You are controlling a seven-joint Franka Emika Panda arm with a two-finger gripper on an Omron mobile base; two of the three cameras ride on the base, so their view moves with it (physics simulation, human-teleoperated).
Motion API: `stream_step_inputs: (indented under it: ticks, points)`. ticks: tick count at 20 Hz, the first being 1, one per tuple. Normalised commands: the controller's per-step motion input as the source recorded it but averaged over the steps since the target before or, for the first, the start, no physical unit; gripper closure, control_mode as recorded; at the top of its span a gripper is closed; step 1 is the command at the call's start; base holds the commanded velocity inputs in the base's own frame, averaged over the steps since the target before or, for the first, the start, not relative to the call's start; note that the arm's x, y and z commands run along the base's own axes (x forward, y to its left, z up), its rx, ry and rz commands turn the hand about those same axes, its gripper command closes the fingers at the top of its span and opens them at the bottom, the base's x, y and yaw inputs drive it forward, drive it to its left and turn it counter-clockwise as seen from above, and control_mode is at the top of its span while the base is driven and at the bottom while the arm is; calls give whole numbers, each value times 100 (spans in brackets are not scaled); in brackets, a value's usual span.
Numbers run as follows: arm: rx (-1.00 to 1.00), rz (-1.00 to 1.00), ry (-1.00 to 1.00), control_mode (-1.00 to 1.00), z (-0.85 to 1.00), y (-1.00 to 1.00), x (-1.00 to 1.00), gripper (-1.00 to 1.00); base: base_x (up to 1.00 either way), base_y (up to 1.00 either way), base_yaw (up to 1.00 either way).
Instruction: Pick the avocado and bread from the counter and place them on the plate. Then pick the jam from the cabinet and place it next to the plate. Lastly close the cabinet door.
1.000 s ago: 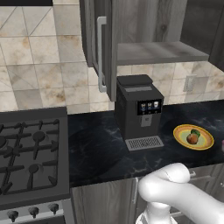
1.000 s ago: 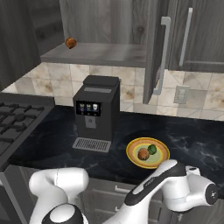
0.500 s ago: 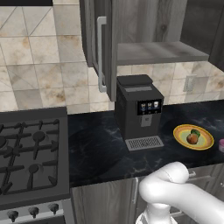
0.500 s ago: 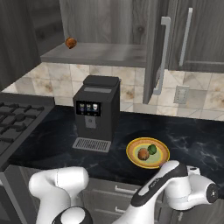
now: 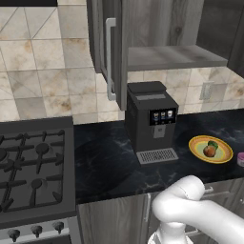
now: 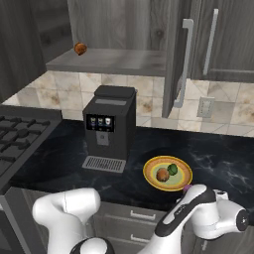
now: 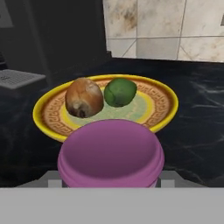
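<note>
The yellow plate (image 7: 164, 94) (image 5: 225, 151) (image 6: 151, 173) rests on the black counter (image 5: 109, 162), right of the coffee machine. On it lie the orange-brown bread (image 7: 84, 97) (image 6: 162, 174) and the green avocado (image 7: 120, 92) (image 6: 172, 169), side by side. The pink-purple jam (image 7: 111, 155) (image 5: 240, 158) (image 6: 187, 188) is just in front of the plate's near rim, with my gripper (image 7: 110, 180) shut on it low above the counter; I cannot tell whether the jar touches the counter. The cabinet door (image 5: 108, 47) (image 6: 177, 59) stands open.
A black coffee machine (image 5: 150, 119) (image 6: 109, 126) stands mid-counter under the cabinet's grey shelf (image 6: 114, 60), which carries a small orange-brown lump (image 6: 80, 48). A gas stove (image 5: 33, 167) is to the left. A wall socket (image 6: 205, 106) sits on the tiled backsplash.
My hand and the jam have sunk slightly toward the counter beside the plate. Everything else is as before.
</note>
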Motion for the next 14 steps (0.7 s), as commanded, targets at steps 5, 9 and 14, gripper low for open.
stream_step_inputs:
  ticks: [5, 9, 14]
  points:
    - [0, 0, 0, -100, -13, -2, 14, 100, 0, 0, 0]
    - [0, 0, 0, -100, -14, -1, 15, 100, 0, 0, 0]
    - [0, 0, 0, -100, -11, 0, 14, 100, 0, 0, 0]
